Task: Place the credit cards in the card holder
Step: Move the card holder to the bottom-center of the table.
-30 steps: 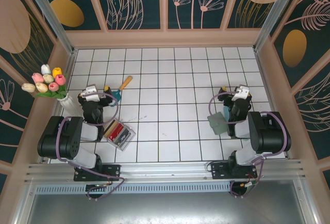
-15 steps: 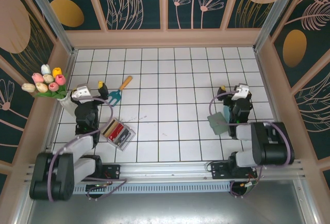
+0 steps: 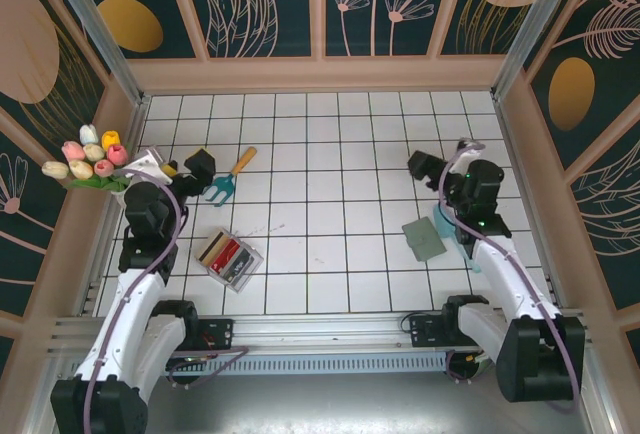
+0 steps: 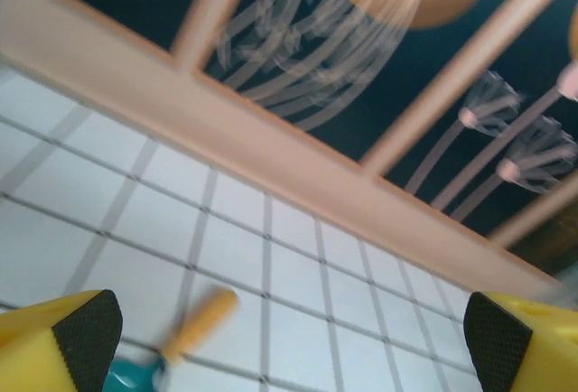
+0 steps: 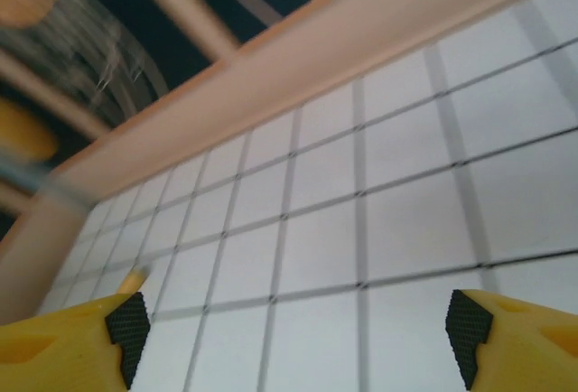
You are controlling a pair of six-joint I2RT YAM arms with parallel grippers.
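Note:
The credit cards [image 3: 229,254], red, dark and tan, lie in a clear plastic tray [image 3: 247,266] at the near left of the tiled floor. The card holder [image 3: 424,239], a flat sage-green wallet, lies shut at the near right. My left gripper [image 3: 185,166] hangs open above the floor behind the tray, close to a teal trowel [image 3: 230,179]. In the left wrist view the left gripper [image 4: 291,342] has bare tiles between its pads. My right gripper [image 3: 432,162] is open behind the card holder, apart from it. In the right wrist view the right gripper [image 5: 298,329] is empty.
A vase of tulips [image 3: 92,161] stands by the left wall, close to my left arm. The trowel's yellow handle [image 4: 200,318] shows blurred in the left wrist view. Wooden walls [image 3: 320,74] enclose the floor on three sides.
Both arms have unfolded and lifted their wrists. The left gripper rose near the trowel; the right gripper moved back, away from the card holder. Both stayed open.

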